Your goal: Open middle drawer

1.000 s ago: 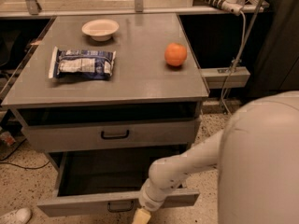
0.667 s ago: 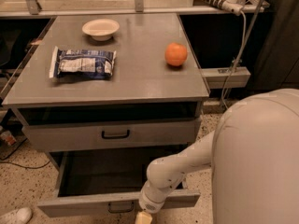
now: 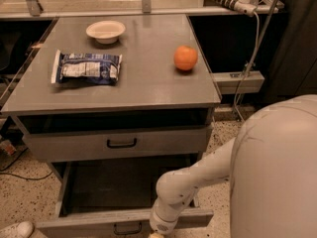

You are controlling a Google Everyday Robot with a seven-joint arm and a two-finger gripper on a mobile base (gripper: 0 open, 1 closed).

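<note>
Middle drawer [image 3: 89,226] sits well out with its dark interior exposed, front at the bottom of view, below the upper drawer [image 3: 74,145]. Gripper [image 3: 157,235] is low at that front, just right of the handle [image 3: 128,228] (mostly cropped), presumably for the pull. We can't tell its grip state.
</note>
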